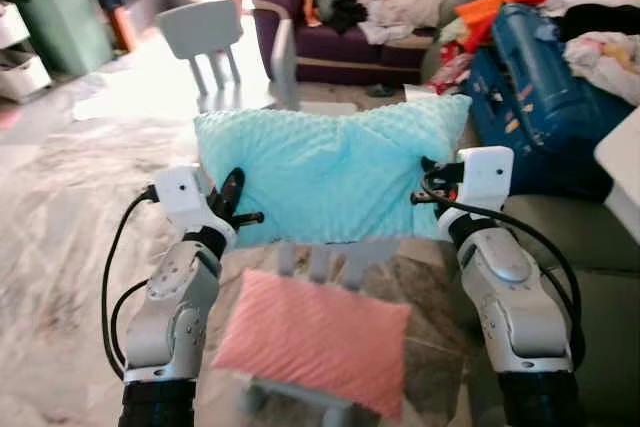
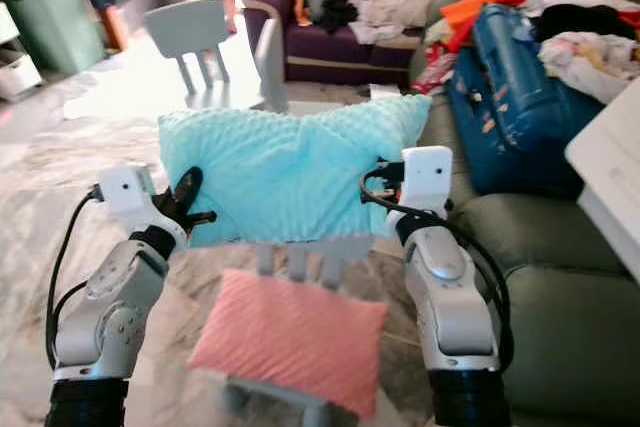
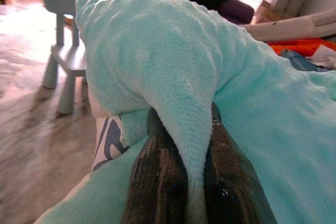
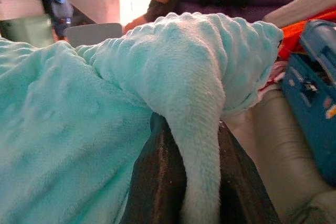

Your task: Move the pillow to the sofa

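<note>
The left gripper (image 1: 236,209) is clenched on a pinched fold at one side edge of a soft turquoise dimpled-fleece pillow (image 1: 330,172). Across from it, the right gripper (image 1: 432,185) is clamped on a fold at the opposite edge. In each wrist view the two black fingers (image 3: 157,182) squeeze a ridge of fleece between them. Gripping both sides this way keeps the pillow stretched flat and lifted in the air between the two silver arms, probably so it hangs clear of what lies below while being carried.

Directly beneath the grippers, closer to the robot, a pink textured cushion (image 1: 315,337) rests on a small pale grey child's chair (image 1: 320,259), whose slatted back shows just under the held pillow. Beyond the right gripper is a grey-green upholstered sofa (image 2: 545,267), with a blue suitcase (image 1: 530,97) and heaped clothing on it. Farther ahead of both grippers stand a second pale grey small chair (image 1: 205,37) and a dark purple sofa (image 1: 340,42) piled with clothes, where a person sits. The pillow is not yet on any sofa.
</note>
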`<state>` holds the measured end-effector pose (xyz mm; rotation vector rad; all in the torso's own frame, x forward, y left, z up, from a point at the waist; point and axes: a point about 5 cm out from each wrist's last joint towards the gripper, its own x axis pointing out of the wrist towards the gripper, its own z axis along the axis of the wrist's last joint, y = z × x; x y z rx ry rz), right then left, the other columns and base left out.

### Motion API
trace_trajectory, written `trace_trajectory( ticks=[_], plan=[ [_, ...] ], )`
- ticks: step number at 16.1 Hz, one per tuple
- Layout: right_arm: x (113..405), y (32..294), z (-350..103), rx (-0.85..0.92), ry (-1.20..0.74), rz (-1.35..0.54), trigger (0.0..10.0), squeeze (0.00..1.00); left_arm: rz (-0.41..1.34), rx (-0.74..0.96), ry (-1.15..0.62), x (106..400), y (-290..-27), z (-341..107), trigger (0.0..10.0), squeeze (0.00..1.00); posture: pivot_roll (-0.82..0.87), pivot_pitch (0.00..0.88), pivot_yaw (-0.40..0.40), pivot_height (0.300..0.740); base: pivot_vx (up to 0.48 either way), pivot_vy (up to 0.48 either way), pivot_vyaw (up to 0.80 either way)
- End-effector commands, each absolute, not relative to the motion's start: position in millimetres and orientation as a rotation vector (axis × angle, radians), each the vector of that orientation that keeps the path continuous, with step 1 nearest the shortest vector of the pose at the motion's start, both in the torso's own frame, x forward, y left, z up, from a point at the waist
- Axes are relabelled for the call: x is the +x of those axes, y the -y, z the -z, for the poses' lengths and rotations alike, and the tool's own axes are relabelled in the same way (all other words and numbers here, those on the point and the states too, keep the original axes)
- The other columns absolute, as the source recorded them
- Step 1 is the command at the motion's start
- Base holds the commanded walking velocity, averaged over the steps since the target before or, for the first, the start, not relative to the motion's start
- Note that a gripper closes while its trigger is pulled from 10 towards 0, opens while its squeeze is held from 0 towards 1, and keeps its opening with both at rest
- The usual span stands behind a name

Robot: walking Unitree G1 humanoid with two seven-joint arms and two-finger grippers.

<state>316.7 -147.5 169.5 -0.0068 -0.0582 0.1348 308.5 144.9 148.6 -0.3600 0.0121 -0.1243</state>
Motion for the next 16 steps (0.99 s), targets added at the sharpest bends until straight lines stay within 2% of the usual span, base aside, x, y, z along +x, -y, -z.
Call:
trace_trajectory(
  ticks=[1,10,16],
  plan=[
    [315.9,147.0,-178.0,-0.005,0.095,-0.142,10.0,0.0,0.137,-0.353,0.003,308.8,-142.1,-154.0,10.0,0.0,-0.11,0.011,0.019,0.74,-0.277,0.326,0.0],
    [317.0,148.5,-179.0,-0.008,0.099,-0.139,10.0,0.0,0.136,-0.348,-0.004,309.8,-140.3,-153.0,10.0,0.0,-0.11,0.006,0.019,0.74,-0.282,0.33,0.0],
    [318.8,148.7,-180.7,-0.007,0.108,-0.134,10.0,0.0,0.143,-0.317,0.009,311.6,-139.5,-155.1,10.0,0.0,-0.11,0.0,0.021,0.74,-0.046,0.0,0.0]
  ],
)
